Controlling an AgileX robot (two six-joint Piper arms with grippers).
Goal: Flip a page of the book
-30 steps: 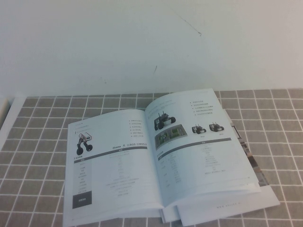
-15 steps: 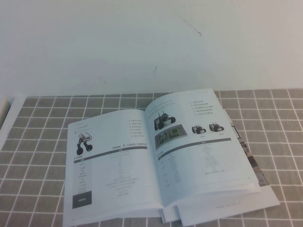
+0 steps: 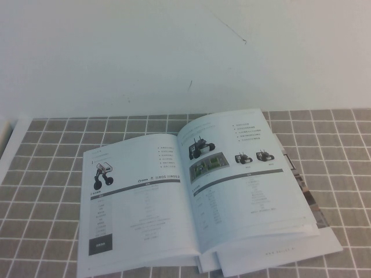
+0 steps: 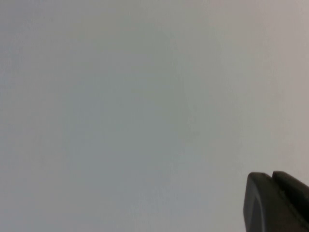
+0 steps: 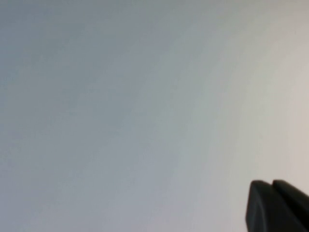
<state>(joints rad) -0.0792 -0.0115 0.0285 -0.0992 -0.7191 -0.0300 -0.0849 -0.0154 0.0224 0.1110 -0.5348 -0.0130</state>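
Observation:
The book (image 3: 186, 204) lies open and flat on the tiled table (image 3: 46, 191) in the high view. Its right-hand leaf is the page (image 3: 246, 182), with small black wheeled-robot pictures, a grey bar and a table; it lies flat. The left-hand leaf (image 3: 136, 202) shows a white two-wheeled robot and a black square. Neither arm shows in the high view. My left gripper (image 4: 272, 177) shows only as two black fingertips pressed together against a plain white surface, shut and empty. My right gripper (image 5: 272, 183) looks the same, shut and empty. Neither wrist view shows the book.
Colourful-edged magazine sheets (image 3: 310, 200) stick out from under the book at its right, and a white sheet (image 3: 284, 255) at its near right corner. A white wall (image 3: 174, 58) stands behind the table. The table's left edge (image 3: 10, 147) is white.

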